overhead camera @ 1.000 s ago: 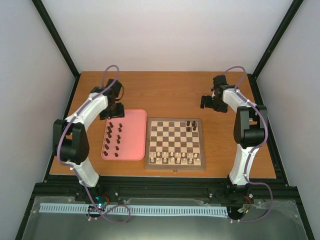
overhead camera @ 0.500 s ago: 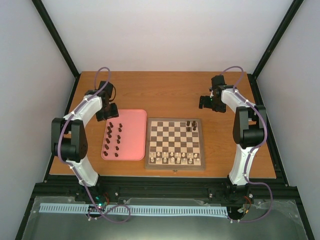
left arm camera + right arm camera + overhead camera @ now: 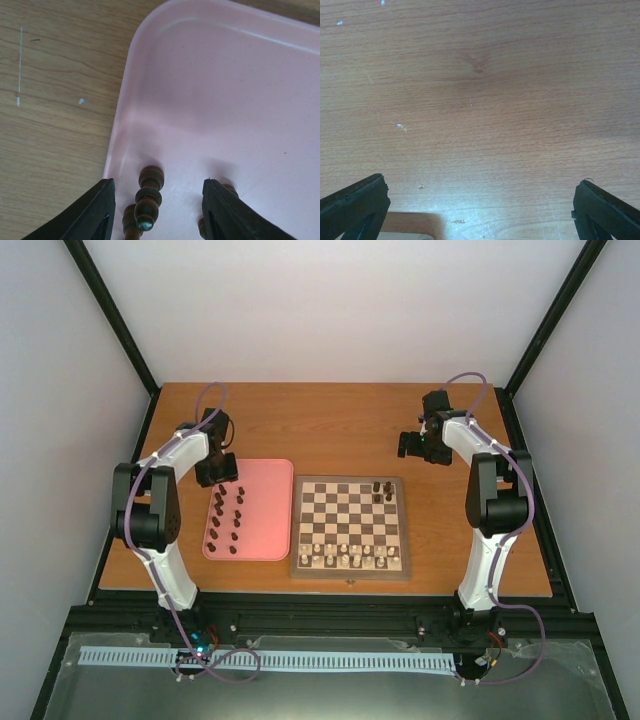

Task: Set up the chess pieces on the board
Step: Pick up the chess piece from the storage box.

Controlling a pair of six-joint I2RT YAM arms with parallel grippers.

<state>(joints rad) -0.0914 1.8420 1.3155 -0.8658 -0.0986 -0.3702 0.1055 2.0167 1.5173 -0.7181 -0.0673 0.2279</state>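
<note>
Several dark chess pieces point(image 3: 228, 515) stand on the left half of a pink tray point(image 3: 265, 502). Four more dark pieces point(image 3: 381, 490) stand at the far right of the board point(image 3: 298, 530). My left gripper point(image 3: 217, 473) hangs over the tray's far left corner. In the left wrist view its jaws point(image 3: 157, 212) are open around one upright dark piece point(image 3: 148, 199), with a gap on both sides. Other dark pieces point(image 3: 129, 225) stand just behind it. My right gripper point(image 3: 415, 445) is wide open over bare table behind the board, fingers point(image 3: 355, 210) far apart.
Pale cream pieces point(image 3: 350, 555) fill the board's two near rows. The tray lies directly left of the board. A corner of the board's wooden border point(image 3: 410, 225) shows at the bottom of the right wrist view. Black frame posts rise at the table's far corners.
The left gripper has moved toward me along the tray's far left corner, down over the dark pieces, and its jaws have narrowed. The right arm has barely moved.
</note>
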